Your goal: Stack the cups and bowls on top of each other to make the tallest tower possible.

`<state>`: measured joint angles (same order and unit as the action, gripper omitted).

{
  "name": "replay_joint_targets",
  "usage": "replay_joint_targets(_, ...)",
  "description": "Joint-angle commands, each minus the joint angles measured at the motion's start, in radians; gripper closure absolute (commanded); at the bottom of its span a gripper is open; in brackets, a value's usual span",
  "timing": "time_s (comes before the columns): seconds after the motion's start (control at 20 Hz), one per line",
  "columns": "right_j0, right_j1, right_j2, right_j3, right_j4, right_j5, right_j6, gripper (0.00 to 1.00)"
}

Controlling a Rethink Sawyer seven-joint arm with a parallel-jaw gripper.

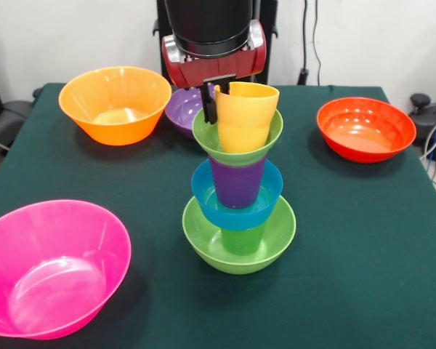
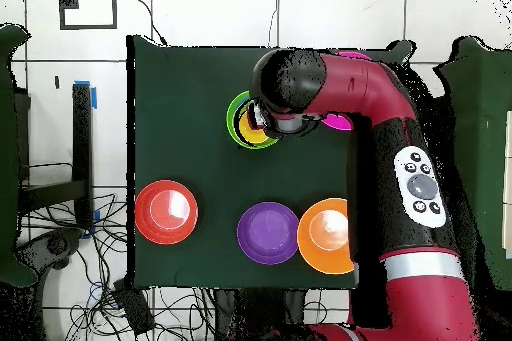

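**Operator:** What do you list at the gripper?

**Clerk:** Your gripper (image 1: 225, 102) has one black finger (image 1: 210, 102) against the yellow cup's (image 1: 245, 116) side. The gripper is clasping the cup's rim. The cup stands slightly tilted in the small green bowl (image 1: 237, 136).

**Operator:** And beneath it?

**Clerk:** Directly below your gripper stands the tower (image 1: 238, 190): purple cup (image 1: 237, 182), blue bowl (image 1: 237, 200), green cup (image 1: 243, 240), lime bowl (image 1: 239, 238) on the table (image 1: 363, 240).

**Operator:** Loose stock?

**Clerk:** Purple bowl (image 1: 183, 109) just behind your gripper; orange bowl (image 1: 115, 104) and red bowl (image 1: 365, 128) well off to either side; pink bowl (image 1: 51, 267) to one side of it, at the front view's near edge.
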<state>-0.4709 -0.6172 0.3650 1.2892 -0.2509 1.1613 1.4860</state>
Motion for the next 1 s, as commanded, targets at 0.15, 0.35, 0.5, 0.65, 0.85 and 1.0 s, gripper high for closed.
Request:
replay_joint_targets(0.15,0.024,0.029,-0.025,0.06,-0.044,-0.018,0.048,1.0)
replay_joint_targets(0.35,0.022,0.026,-0.03,0.063,-0.053,-0.017,0.042,1.0)
replay_joint_targets(0.5,0.025,0.037,-0.028,0.044,-0.056,-0.014,0.038,1.0)
replay_joint_targets(0.65,0.02,0.037,-0.025,0.049,-0.054,-0.021,0.032,1.0)
replay_joint_targets(0.85,0.015,0.038,-0.023,0.057,-0.051,-0.031,0.031,1.0)
replay_joint_targets(1.0,0.012,0.038,-0.021,0.07,-0.044,-0.032,0.032,1.0)
